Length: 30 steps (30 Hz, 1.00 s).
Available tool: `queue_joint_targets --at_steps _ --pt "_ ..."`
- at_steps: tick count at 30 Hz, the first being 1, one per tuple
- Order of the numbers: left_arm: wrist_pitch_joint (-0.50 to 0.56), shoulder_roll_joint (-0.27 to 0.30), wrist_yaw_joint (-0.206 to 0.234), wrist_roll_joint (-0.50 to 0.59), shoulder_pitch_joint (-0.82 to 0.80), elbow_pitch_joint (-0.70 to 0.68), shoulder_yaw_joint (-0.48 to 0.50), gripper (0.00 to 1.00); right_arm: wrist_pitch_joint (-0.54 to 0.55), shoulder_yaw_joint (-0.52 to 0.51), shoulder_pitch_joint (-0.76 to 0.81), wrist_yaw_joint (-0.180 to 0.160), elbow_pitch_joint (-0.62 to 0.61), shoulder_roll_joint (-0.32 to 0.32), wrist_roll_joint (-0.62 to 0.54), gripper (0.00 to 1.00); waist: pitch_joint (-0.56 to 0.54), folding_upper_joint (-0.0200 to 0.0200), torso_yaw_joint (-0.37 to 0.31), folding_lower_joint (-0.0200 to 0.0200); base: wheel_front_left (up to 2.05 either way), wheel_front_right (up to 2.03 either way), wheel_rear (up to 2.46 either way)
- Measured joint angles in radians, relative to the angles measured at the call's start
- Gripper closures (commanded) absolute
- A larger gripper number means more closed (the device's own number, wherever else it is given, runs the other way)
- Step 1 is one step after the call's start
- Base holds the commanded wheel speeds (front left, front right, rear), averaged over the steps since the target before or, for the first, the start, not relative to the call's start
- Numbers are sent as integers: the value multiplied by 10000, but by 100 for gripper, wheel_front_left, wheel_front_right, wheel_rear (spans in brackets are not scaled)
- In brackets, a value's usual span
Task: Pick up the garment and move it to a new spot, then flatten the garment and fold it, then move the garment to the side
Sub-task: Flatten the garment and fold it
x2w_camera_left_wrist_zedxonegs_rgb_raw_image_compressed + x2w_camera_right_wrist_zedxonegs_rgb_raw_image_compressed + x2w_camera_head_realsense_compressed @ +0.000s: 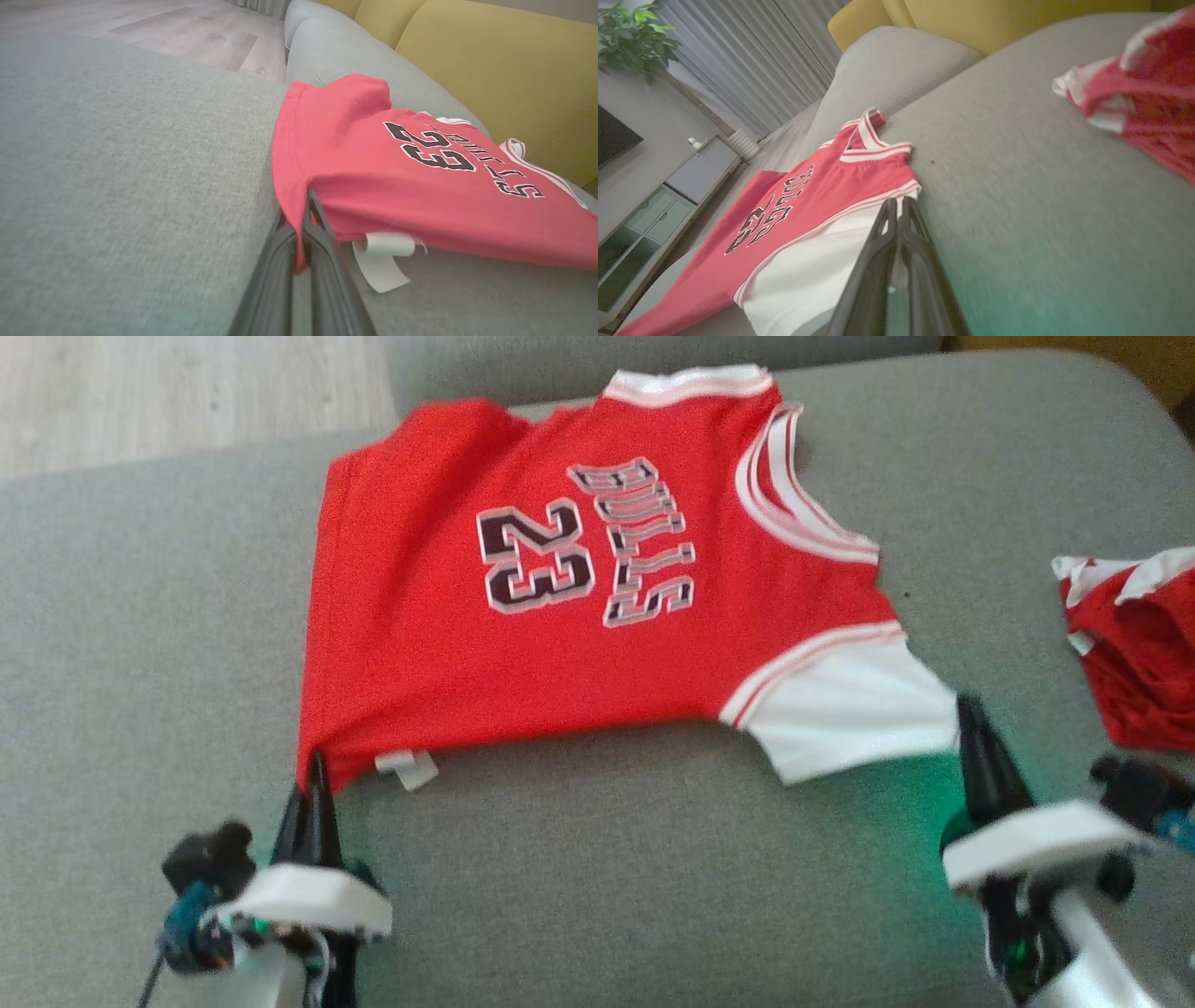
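My left end effector (304, 198) is pinching tight on the red bottom corner of the garment (523, 644). My right end effector (896, 205) is squeezing closed and seems to be gripping the white sleeve's edge. The garment is lying flat just ahead of both, on the sofa (653, 859). I am holding only tiny bits, so a quick pull could be slipping the cloth free and bunching it.
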Motion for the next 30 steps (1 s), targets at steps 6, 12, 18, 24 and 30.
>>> queue_joint_targets --at_steps 6,12,18,24,30 --pt "0 -54 -165 148 1326 -236 -12 100 2 96 1628 0 -130 73 529 100 -805 0 45 -1 0 0 0" --pt "0 -44 -242 -424 2735 -571 -527 100 58 146 2980 0 -502 29 700 100 -1428 0 178 -2 0 0 0" --pt "0 -35 -242 -644 2939 -1244 -859 100 61 -257 3242 0 -1197 -4 823 100 -1429 0 404 1 0 0 0" --pt "0 -29 -240 -577 2001 -1770 -1070 100 244 -614 2296 0 -1781 69 740 100 -1035 0 523 2 0 0 0" --pt "0 -38 -242 -593 408 -1684 -1179 100 619 -750 247 0 -1806 140 658 100 -413 0 592 4 0 0 0"
